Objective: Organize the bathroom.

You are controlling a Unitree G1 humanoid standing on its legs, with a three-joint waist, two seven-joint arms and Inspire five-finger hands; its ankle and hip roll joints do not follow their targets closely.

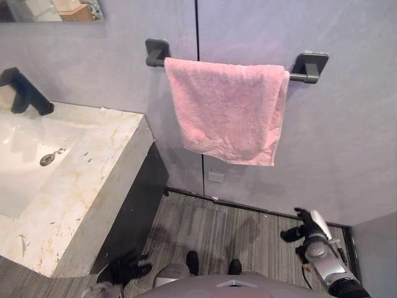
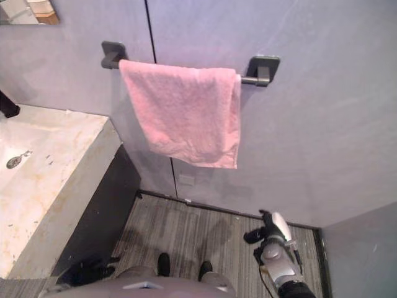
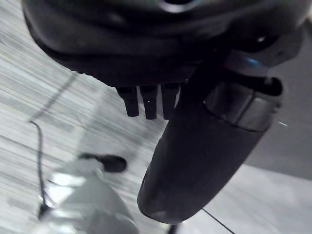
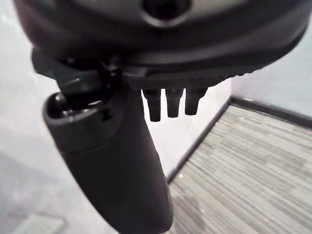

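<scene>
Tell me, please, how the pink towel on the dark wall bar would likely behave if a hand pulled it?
The pink terry towel drapes in soft folds, so it is probably floppy and light. It merely hangs over the dark metal wall bar, so a tug would likely slide it off unevenly.

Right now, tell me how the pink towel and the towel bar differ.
The pink towel is soft, pale and draped in folds; the towel bar is rigid, dark and straight. The towel hangs down with an uneven lower edge; the bar runs level between two wall brackets. The towel covers most of the bar. Both sit against the grey wall, beside the sink.
</scene>
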